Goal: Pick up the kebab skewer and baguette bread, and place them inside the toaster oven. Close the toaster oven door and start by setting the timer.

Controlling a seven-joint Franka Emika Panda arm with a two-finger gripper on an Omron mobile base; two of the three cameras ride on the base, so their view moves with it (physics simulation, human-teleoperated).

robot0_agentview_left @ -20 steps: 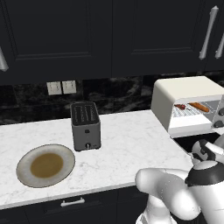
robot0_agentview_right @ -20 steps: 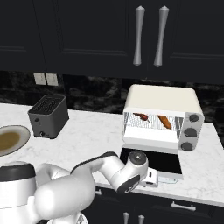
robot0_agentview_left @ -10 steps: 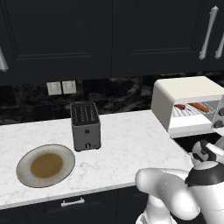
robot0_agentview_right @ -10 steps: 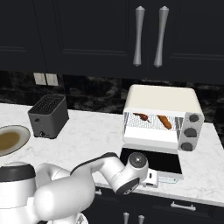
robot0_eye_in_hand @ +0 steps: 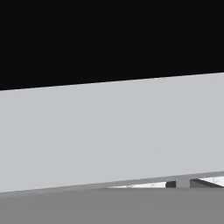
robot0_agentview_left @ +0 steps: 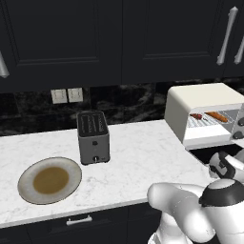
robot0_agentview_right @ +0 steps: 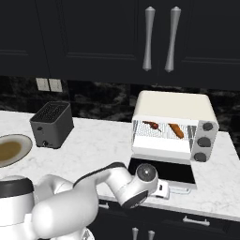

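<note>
At lower centre of the right base view the gripper (robot0_agentview_right: 164,190) sits at the front edge of the lowered door (robot0_agentview_right: 161,170); whether its jaws are apart I cannot tell. Behind, the oven (robot0_agentview_right: 174,125) holds skewer (robot0_agentview_right: 152,125) and baguette (robot0_agentview_right: 176,131) on its rack.

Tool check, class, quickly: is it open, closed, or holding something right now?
Tool: at the front edge of the lowered toaster oven door; open or closed cannot be told, nor whether it grips the door.

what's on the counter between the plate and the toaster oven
The dark-grey slot toaster stands between the plate and the toaster oven; otherwise bare marble, seen in the left base view.
</note>
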